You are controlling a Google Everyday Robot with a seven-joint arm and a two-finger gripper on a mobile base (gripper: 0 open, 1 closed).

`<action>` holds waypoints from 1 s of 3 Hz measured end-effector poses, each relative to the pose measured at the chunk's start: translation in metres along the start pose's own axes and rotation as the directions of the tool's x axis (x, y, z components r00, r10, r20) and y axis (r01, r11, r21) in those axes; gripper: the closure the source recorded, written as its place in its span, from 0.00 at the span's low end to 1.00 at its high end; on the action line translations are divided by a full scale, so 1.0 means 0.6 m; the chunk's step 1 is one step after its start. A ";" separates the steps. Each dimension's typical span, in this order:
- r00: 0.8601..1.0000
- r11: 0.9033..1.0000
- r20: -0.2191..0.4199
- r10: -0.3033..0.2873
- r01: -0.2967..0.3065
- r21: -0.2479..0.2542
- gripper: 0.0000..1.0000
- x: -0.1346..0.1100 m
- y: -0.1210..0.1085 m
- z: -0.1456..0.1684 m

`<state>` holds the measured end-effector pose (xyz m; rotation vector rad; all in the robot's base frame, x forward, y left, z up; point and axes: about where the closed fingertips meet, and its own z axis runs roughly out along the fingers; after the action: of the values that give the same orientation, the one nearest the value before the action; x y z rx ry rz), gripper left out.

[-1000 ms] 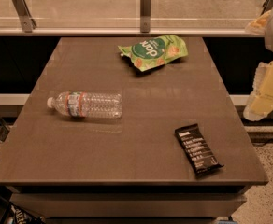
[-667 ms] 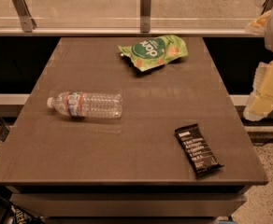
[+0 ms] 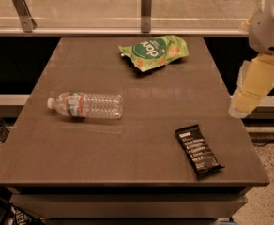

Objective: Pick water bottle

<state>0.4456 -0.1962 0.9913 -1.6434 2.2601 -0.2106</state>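
Water bottle is recorded lying on table, well left of gripper, which is held off the table's right edge; the gripper is open.

Lighting is dim and warm, with a brown-orange cast throughout. The table top shows a broad pale sheen at its centre, just right of the water bottle, which casts a faint reflection toward the table's front edge. Behind the table's far edge runs a brighter band (the best-lit zone). Either side of the table falls to near black. The gripper, beyond the table's right edge, appears pale yellow and smeared.
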 end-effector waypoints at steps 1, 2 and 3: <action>0.999 1.000 -0.018 0.028 -0.028 0.004 0.00 -0.016 0.002 0.011; 1.000 1.000 -0.003 0.024 -0.024 0.000 0.00 -0.045 0.012 0.022; 0.999 1.000 0.032 -0.023 0.024 -0.011 0.00 -0.088 0.029 0.026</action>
<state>0.4499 -0.1396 0.9808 -1.6679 2.2233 -0.1760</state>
